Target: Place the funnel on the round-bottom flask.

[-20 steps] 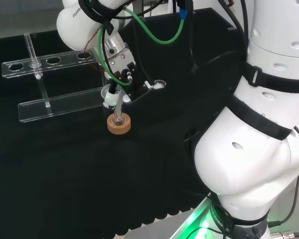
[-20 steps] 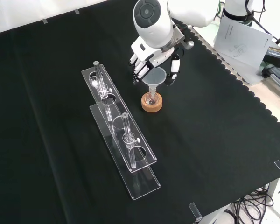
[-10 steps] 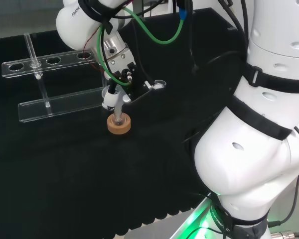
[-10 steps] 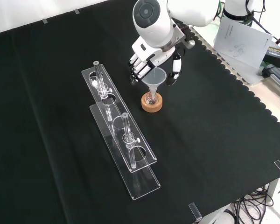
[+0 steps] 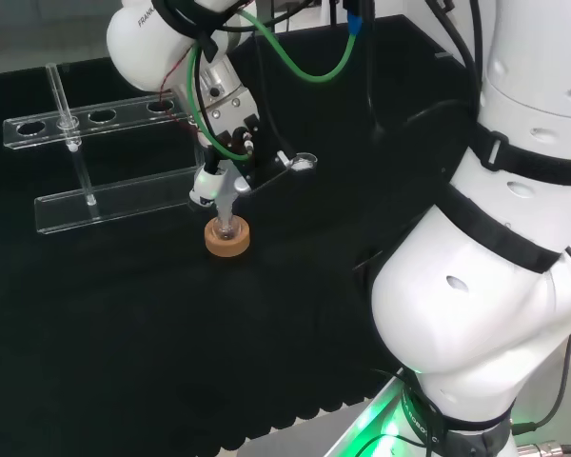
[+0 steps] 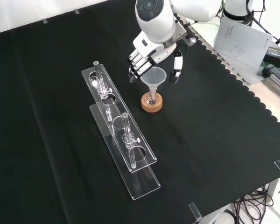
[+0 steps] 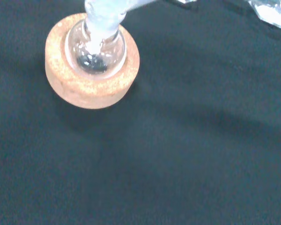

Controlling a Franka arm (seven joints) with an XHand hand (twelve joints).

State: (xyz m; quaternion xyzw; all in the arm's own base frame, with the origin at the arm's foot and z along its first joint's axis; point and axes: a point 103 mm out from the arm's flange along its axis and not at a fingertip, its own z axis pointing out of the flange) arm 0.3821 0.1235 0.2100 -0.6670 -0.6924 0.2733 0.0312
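Note:
A clear funnel point(image 6: 153, 77) stands upright with its stem in the neck of the small round-bottom flask point(image 6: 152, 97), which rests on a cork ring point(image 6: 152, 104). The hand point(image 6: 151, 49) hovers just above and behind it, open, with fingers point(image 6: 136, 63) to the funnel's left and the thumb point(image 6: 177, 70) to its right, both apart from the rim. In the head view the hand point(image 5: 230, 143) hangs over the funnel point(image 5: 227, 195) and cork ring point(image 5: 227, 240). The wrist view looks down on the cork ring point(image 7: 91, 63), the flask point(image 7: 96, 47) and the funnel's stem point(image 7: 103, 14).
A clear two-tier rack with glass pieces stands left of the cork ring in the front view. The small clear piece point(image 5: 305, 162) to the hand's right in the head view is the tip of its thumb. Papers point(image 6: 240, 37) lie beyond the cloth's scalloped edge.
The hand has lifted a little and its fingers and thumb have spread away from the funnel. The funnel stays standing in the flask.

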